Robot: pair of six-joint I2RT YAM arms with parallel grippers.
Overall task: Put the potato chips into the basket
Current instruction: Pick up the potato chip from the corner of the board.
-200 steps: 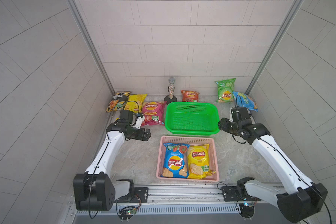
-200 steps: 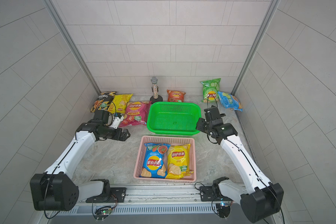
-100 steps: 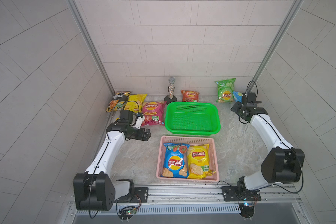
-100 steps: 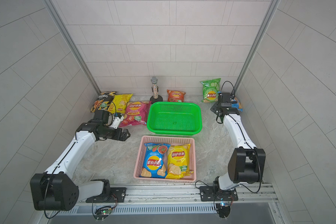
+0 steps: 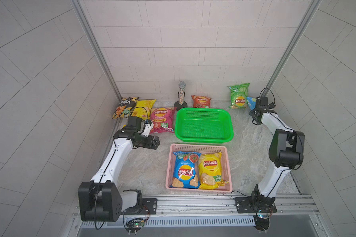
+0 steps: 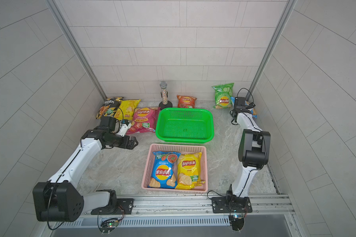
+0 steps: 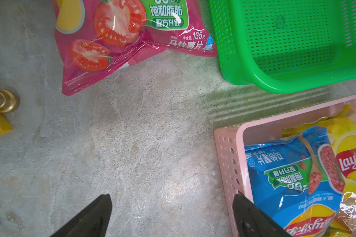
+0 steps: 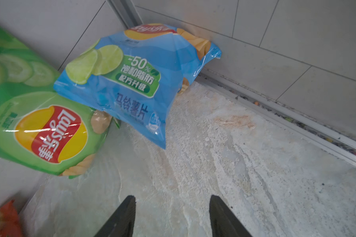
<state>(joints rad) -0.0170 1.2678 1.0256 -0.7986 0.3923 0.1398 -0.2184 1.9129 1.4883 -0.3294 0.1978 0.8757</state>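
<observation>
On the worktop, the green basket stood just behind the pink basket, which held a blue bag beside a yellow bag, while the left pincer hung released near the magenta bag and the right pincer, also released, faced the lime bag in the back corner.

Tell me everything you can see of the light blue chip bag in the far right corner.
The light blue chip bag is glossy, puffed film printed with lime slices, Chinese lettering and a Lay's logo at its far end. It lies tilted in the corner, far end against the wall, one corner overlapping the green cucumber bag. The open right pincer is short of it, not touching.
</observation>
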